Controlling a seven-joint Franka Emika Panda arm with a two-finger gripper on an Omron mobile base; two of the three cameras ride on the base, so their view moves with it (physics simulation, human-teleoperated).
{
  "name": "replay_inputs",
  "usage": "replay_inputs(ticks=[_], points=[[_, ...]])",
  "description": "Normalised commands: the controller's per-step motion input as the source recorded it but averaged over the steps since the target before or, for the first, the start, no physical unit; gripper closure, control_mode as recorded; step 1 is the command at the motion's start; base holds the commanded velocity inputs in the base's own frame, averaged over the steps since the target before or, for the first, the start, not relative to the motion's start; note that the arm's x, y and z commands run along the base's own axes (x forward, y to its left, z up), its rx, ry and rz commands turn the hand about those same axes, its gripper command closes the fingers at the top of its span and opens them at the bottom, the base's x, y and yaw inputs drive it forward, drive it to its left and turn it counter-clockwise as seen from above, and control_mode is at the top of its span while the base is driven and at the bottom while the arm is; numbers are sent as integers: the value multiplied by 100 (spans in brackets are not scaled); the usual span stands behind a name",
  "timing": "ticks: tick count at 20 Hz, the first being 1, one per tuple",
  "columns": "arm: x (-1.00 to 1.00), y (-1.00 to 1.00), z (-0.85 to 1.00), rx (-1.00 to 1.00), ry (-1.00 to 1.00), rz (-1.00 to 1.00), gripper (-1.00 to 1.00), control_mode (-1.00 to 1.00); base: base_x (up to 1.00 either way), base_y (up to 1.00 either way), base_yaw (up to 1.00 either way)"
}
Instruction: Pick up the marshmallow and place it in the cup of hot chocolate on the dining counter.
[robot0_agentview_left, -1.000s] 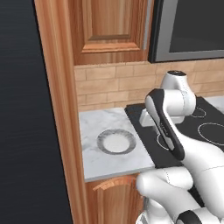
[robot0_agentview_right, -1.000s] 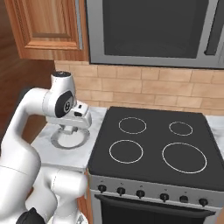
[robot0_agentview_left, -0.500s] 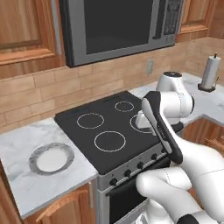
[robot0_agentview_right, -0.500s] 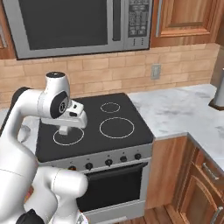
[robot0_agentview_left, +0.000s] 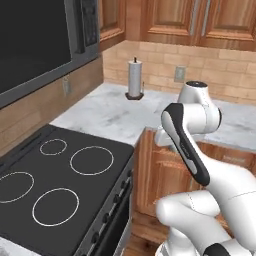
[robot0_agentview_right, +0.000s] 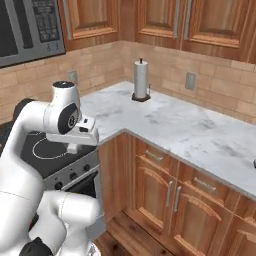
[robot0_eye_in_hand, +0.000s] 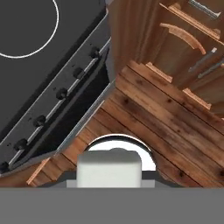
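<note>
Holding: the fingers (robot0_agentview_right: 74, 148) are closed narrow on the marshmallow (robot0_eye_in_hand: 109, 169), an off-white block that sits low and centred in the hand view.
Marshmallow's place: up in the air at the hand, above the wooden floor (robot0_eye_in_hand: 166, 127), just off the front edge of the stove (robot0_agentview_left: 55, 195).
On the table: a paper towel roll (robot0_agentview_right: 141, 80) stands upright near the brick back wall on the marble table (robot0_agentview_right: 190, 130), well apart from the hand.
Edges: the stove's knob row and the wooden cabinet doors (robot0_agentview_right: 165, 195) meet at an inside corner just beside the hand.
Open room: bare marble runs right along the table; wood floor lies open below the hand.
Arm pose: the arm (robot0_agentview_left: 187, 145) is folded high, elbow up, with the hand pointing down in front of the stove corner.
Overhead: a microwave (robot0_agentview_left: 35, 45) hangs above the stove.
</note>
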Motion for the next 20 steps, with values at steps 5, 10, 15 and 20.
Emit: replay_inputs(ticks=[5, 10, 15, 20], points=[[0, 0, 0, 0, 0, 0, 100, 100, 0, -43, -85], [0, 0, 0, 0, 0, 0, 100, 100, 0, -49, -83], [0, 0, 0, 0, 0, 0, 100, 100, 10, -72, -73], [0, 0, 0, 0, 0, 0, 100, 100, 17, -82, -67]])
